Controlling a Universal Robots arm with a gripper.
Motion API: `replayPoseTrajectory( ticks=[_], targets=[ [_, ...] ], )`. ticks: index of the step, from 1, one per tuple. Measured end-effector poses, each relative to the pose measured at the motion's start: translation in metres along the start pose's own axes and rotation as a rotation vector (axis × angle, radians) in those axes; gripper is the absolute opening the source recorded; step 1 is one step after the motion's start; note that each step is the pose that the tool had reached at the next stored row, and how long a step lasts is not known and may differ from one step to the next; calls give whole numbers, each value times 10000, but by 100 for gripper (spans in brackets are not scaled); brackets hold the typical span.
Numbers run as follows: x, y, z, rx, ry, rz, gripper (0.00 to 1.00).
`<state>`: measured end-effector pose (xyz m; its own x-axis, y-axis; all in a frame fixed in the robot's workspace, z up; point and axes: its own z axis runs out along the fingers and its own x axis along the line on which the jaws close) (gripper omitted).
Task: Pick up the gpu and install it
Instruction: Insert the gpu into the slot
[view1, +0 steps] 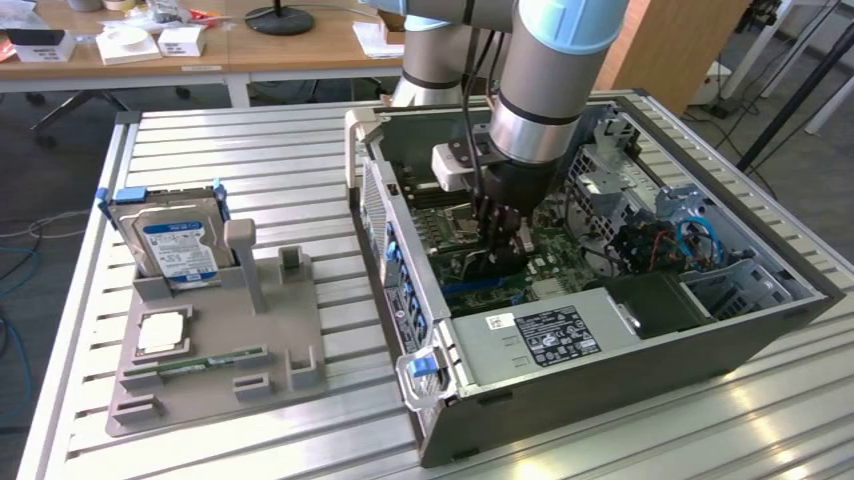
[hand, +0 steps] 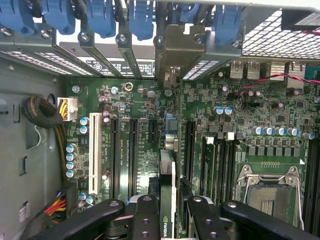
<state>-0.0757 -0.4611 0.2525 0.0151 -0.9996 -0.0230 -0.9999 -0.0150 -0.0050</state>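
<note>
The brand name "NVIDIA" in pale letters along the dark edge of the gpu (hand: 168, 192).

The gpu (hand: 167, 172) is seen edge-on over the green motherboard (hand: 130, 100). It is clamped between the black fingers (hand: 145, 217) of the end effector (hand: 168, 215), which are pressed against both faces of the card. A logo (hand: 165, 233) is printed on the card's edge, between the fingers. The card is lined up along the long black slots (hand: 134, 155), and a white slot (hand: 93, 150) is placed beside these. Whether the card is already seated in a slot cannot be told. On the side of the card away from the white slot, an open processor socket (hand: 270, 192) with a metal frame is found. Blue latches (hand: 100, 20) are ranged at the far end of the slots. A bundle of yellow and red wires (hand: 56, 205) is laid near the grey case wall (hand: 25, 165).
</note>
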Motion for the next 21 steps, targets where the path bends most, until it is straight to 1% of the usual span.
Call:
replayPoseTrajectory(
  ticks=[8,21],
  targets=[
    [-2,-1,-7,8,-9,2,26],
    [-1,0,-17,5,-2,113,26]
  ],
)
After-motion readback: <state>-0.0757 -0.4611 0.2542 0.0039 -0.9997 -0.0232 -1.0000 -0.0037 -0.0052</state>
